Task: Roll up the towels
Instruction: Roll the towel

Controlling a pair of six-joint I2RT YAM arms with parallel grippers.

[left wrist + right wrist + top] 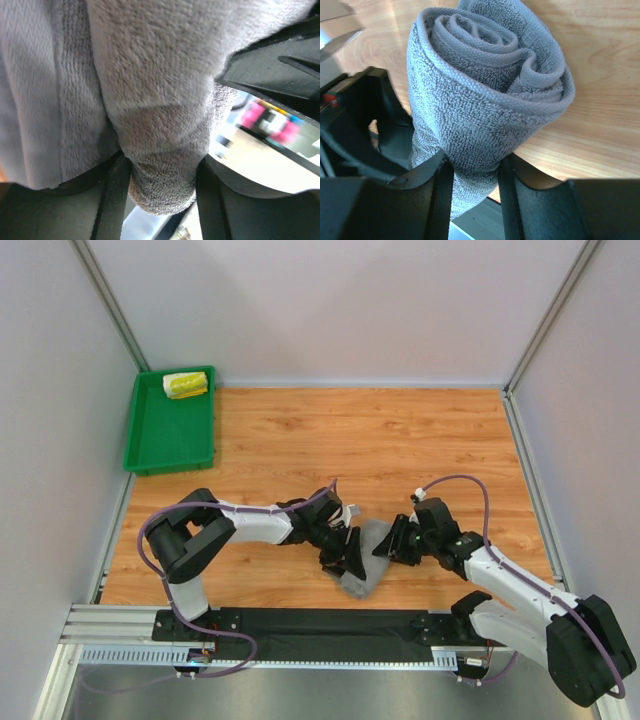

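The grey towel (368, 558) is rolled into a coil near the table's front edge, between my two grippers. My left gripper (347, 558) is opening at its left end; in the left wrist view the terry cloth (160, 165) is between the fingers. My right gripper (392, 545) is shut on its right end; the right wrist view shows the spiral end of the roll (485, 75) with cloth squeezed between the fingers. The white-yellow towel (186, 385) lies rolled in the green tray (170, 435) at the far left.
The green tray sits in the back left corner by the wall. Grey walls and metal posts close in the table on three sides. A black base rail (320, 625) runs along the front edge.
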